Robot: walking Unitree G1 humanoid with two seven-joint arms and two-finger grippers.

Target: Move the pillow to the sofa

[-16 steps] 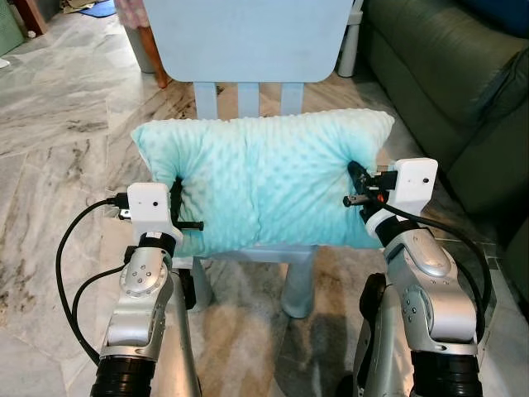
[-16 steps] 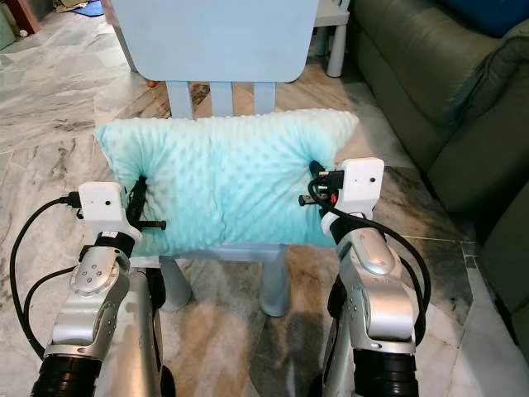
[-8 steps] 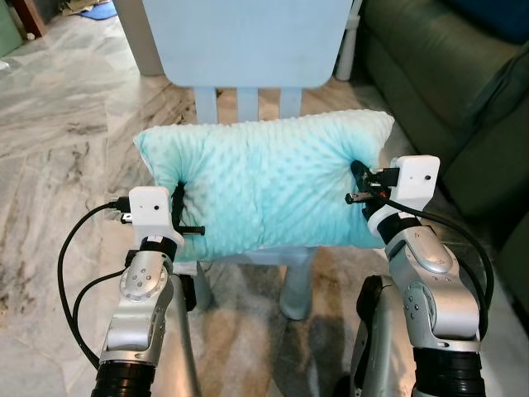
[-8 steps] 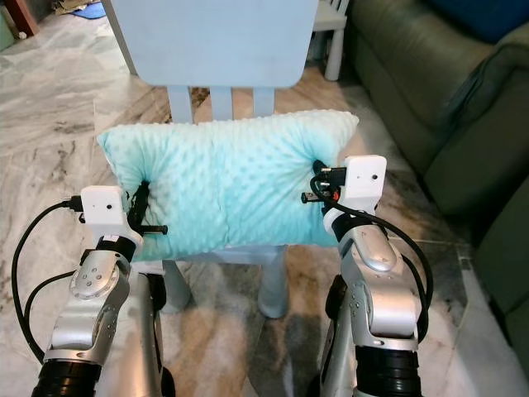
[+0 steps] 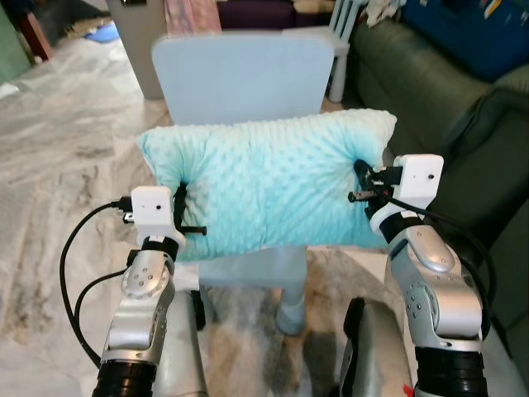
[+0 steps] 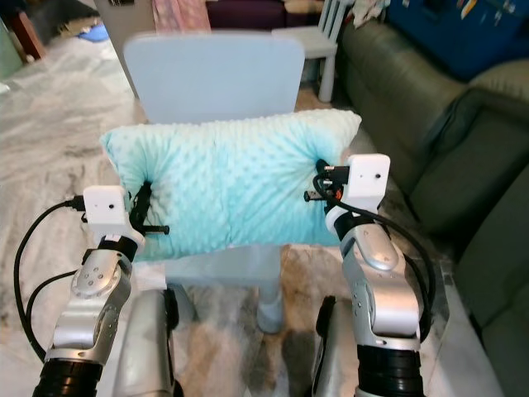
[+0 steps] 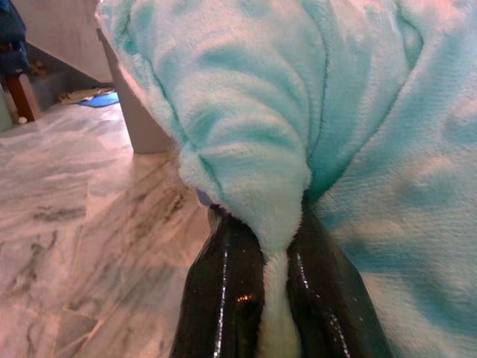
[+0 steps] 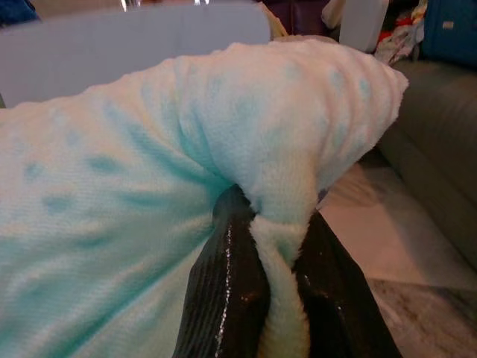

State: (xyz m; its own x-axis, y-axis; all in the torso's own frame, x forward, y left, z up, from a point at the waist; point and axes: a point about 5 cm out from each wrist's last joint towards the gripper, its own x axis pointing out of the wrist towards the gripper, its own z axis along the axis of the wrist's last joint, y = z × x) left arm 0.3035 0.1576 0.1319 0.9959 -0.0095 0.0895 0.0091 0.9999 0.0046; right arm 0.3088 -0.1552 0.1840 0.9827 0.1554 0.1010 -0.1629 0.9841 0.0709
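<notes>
I see the mint pillow held up in front of the light blue chair, between my two arms. The left end effector has its two black fingers pinched tight on a fold at the pillow's left edge. The right end effector is pinched in the same way on a fold at the right edge. The dark green sofa stands to my right, near the pillow but apart from it.
</notes>
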